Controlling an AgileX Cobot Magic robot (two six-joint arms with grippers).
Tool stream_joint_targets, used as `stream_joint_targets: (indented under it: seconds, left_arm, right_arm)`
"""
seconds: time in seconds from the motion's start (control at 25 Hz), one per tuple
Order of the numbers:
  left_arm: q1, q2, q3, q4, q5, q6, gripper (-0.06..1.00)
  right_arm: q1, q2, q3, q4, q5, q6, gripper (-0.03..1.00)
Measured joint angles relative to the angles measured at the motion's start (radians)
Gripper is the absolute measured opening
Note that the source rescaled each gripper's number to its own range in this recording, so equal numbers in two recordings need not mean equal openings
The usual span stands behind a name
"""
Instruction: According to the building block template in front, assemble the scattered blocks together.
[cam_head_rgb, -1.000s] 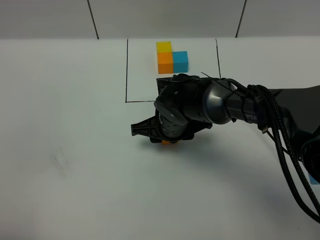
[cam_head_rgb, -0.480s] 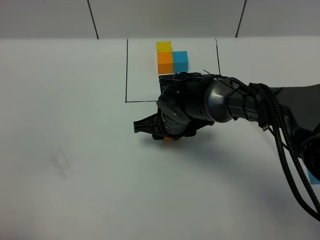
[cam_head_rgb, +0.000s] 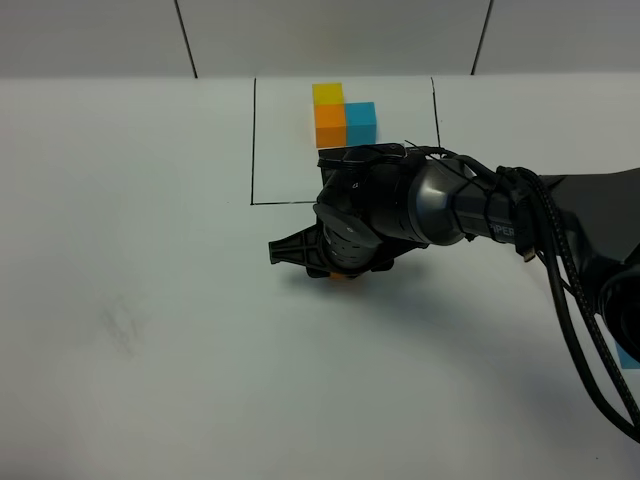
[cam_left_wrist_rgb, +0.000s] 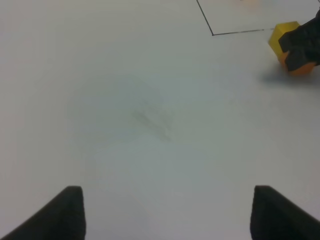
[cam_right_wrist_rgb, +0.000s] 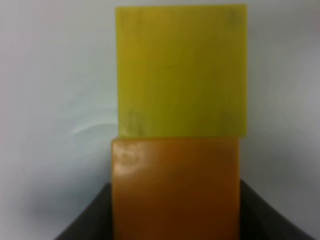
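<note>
**blockhead42:** Where's this one at? The right fingers (cam_right_wrist_rgb: 90, 220) are clamped on the orange block (cam_right_wrist_rgb: 175, 190), one on each side. The yellow block (cam_right_wrist_rgb: 182, 70) sits flush against its far face.

**gearloose:** Yep, so that pair looks done to me, and it matches the yellow-behind-orange part of the template (cam_head_rgb: 343, 112). The blue block is what's left. I only see a sliver of blue (cam_head_rgb: 630, 357) at the right edge behind the cables (cam_head_rgb: 575, 300), and I'm guessing that's it.

**blockhead42:** And the left fingers (cam_left_wrist_rgb: 70, 212)?

**gearloose:** Spread open with nothing between them, hanging over bare counter (cam_head_rgb: 150, 330) well away from the pair.

**blockhead42:** Any room to work with?

**gearloose:** The pair sits just outside the near frame line (cam_head_rgb: 285, 202), clear of the template. There's loads of open counter to the left and front. The blue one has to go on orange's right side though, and the right arm (cam_head_rgb: 450, 210) is covering that spot, so I'd say it has to let go and back off first.
</note>
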Motion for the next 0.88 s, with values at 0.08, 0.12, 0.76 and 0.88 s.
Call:
stream_joint_targets:
  seconds: [0.08,0.12,0.76,0.88]
  left_arm:
    - [0.000,0.000,0.000,0.000,0.000,0.000,0.51]
    - [0.000,0.000,0.000,0.000,0.000,0.000,0.51]
    - [0.000,0.000,0.000,0.000,0.000,0.000,0.51]
    - [0.000,0.000,0.000,0.000,0.000,0.000,0.51]
  right_arm:
    - [0.000,0.000,0.000,-0.001,0.000,0.001,0.03]
    - [0.000,0.000,0.000,-0.001,-0.001,0.001,0.03]
    - [0.000,0.000,-0.001,0.006,-0.006,0.015,0.03]
    - [0.000,0.000,-0.001,0.009,-0.006,0.015,0.03]
